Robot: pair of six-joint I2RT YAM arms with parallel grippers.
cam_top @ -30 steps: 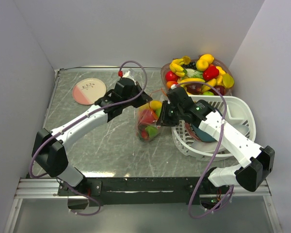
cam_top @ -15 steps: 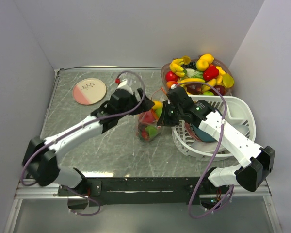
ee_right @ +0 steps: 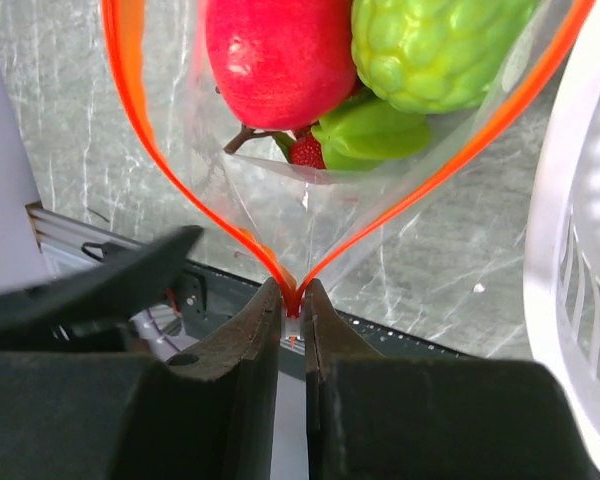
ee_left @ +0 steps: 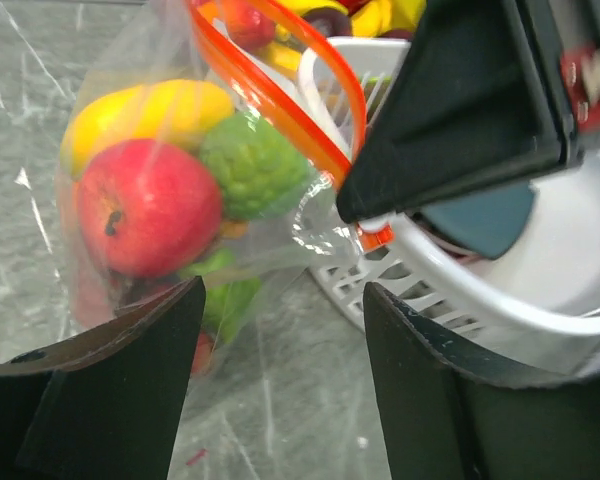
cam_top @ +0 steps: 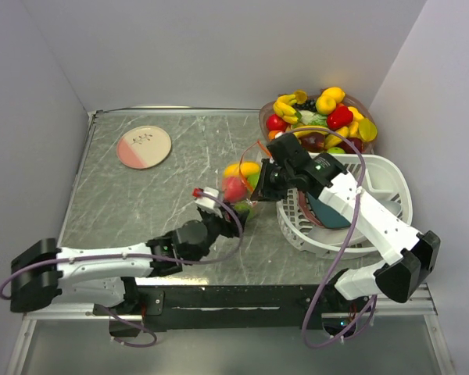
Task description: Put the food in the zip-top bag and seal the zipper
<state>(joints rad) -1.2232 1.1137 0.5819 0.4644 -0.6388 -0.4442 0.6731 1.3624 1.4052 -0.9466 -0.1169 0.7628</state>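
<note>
Clear crinkly plastic zip-top bag [ee_left: 315,222], glossy food [ee_left: 145,205], matt black fingers [ee_left: 110,400], white plastic basket [ee_left: 480,300]

Mid-frame, the clear crinkly plastic bag [cam_top: 242,205] gapes, orange-red zipper strip [ee_right: 125,60] unsealed, glossy toy fruits [ee_left: 145,205] inside.

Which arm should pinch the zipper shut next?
Left, probably: the left hand is open and free beside the bag; the right hand is shut on one end of the zipper, anchoring the open mouth.
</note>
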